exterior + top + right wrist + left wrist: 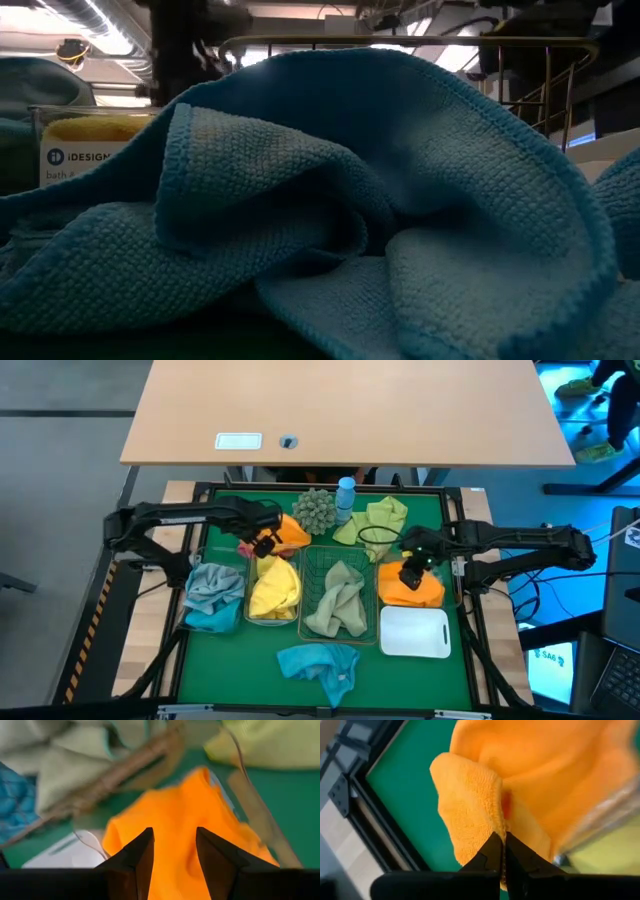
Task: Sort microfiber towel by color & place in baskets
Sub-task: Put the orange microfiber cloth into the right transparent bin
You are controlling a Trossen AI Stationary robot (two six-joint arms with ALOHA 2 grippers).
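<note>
An orange towel [288, 532] lies bunched on the green mat beyond the clear bin of yellow towel [273, 590]. My left gripper [263, 543] is shut on it and shows in the left wrist view [503, 837]. My right gripper [412, 567] is open over a second orange towel [175, 820], which sits in the clear bin [443, 592] on the right. A clear bin [213, 598] holds grey-blue towels. The wire-mesh basket [340, 600] holds sage towels. The white cutting board [415, 632] sits near the right front. A blue towel [320, 665] lies on the mat at the near edge and fills the low view [330, 200]. My left gripper pinches a folded edge of the orange towel [492, 822] between its two shut fingertips. More than one layer seems to be caught. The rest of the towel spreads away beyond the fingers, bunched and slack, over the mat and beside the yellow bin's rim [600, 820].
A grey-green spiky ball [318, 508], a small blue bottle [345, 493] and a light green towel [375, 520] lie at the mat's far edge. A dark frame [200, 490] borders the green mat. A wooden table [350, 410] stands beyond it.
</note>
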